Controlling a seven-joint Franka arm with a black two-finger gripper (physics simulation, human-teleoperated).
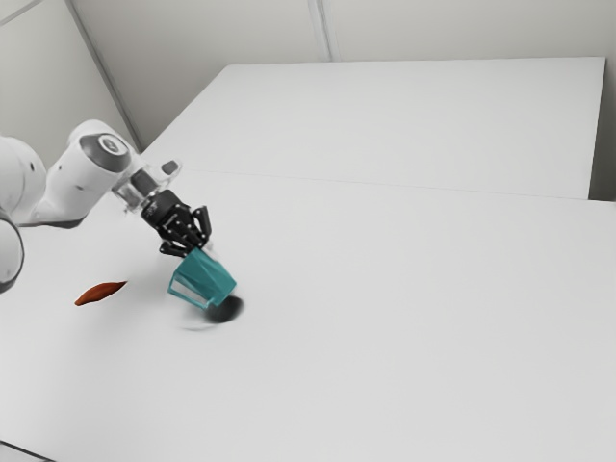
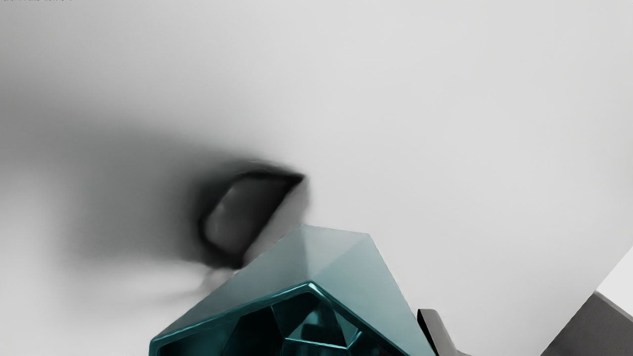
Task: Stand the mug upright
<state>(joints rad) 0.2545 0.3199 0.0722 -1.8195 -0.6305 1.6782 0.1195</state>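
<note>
Can see first a wide, pale tabletop, with the far edge well away from the things. Can see next the white arm, reaching in from the exterior view's left. At its end, can find the black hand, slanted downward and pinching the teal mug near the rim. In the wrist view, can notice one finger at the mug's outer wall; cannot see the other side of this pinch, so must judge the hold from the steep tilt and the closeness to the hand.

For the mug, must say: over the tabletop, well short of the far edge, and not upright. Leans strongly, with the mouth toward the hand, the base pointing down and away, and the handle on the lower side. Casts a dark shadow beside the base; cannot tell if touching the tabletop with the lowest corner.

Would call the task partly done: held, but not standing. Remains to turn the mug straight, put the base flat and let go. Should watch for tipping at release. Toward the exterior view's left, can see also a reddish-brown thing, well apart from the mug.
</note>
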